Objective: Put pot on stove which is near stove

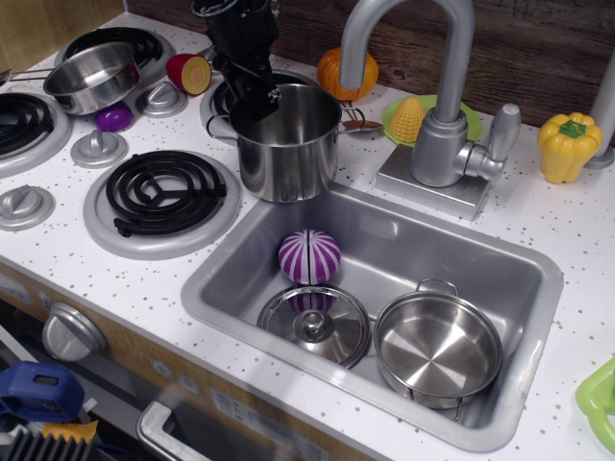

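My end effector [258, 96] is down at the back-left rim of the pot [285, 142]. One finger looks dipped inside the pot and the other seems to be outside, so I think it pinches the wall, but I cannot tell for sure if it is squeezed tight. The pot stands right under me, on the white counter [577, 230], just beside the sink [500, 288] edge. It partly covers the back burner [223, 96] behind it. The front burner [165, 192] is down and to the left of me. I hold the rim because the pot is tall and too wide to grab around.
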You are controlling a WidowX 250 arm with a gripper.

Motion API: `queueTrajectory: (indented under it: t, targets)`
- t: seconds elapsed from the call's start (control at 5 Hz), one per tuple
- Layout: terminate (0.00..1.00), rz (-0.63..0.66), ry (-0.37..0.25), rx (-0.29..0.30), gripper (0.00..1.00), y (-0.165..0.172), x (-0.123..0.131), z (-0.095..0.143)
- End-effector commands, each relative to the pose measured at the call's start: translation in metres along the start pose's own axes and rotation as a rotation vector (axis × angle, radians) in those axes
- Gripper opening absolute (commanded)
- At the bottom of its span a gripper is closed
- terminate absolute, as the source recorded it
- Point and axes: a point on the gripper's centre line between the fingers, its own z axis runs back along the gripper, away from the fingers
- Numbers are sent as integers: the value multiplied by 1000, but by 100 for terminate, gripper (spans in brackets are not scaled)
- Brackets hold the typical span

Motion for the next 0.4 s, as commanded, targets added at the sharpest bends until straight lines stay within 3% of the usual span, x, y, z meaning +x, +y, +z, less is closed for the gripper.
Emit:
queueTrajectory:
  t: [0.0,0.2]
  targets:
    - [0,-13,-33,73,0,9,10,22]
    - [0,-32,10,120,0,15,8,40]
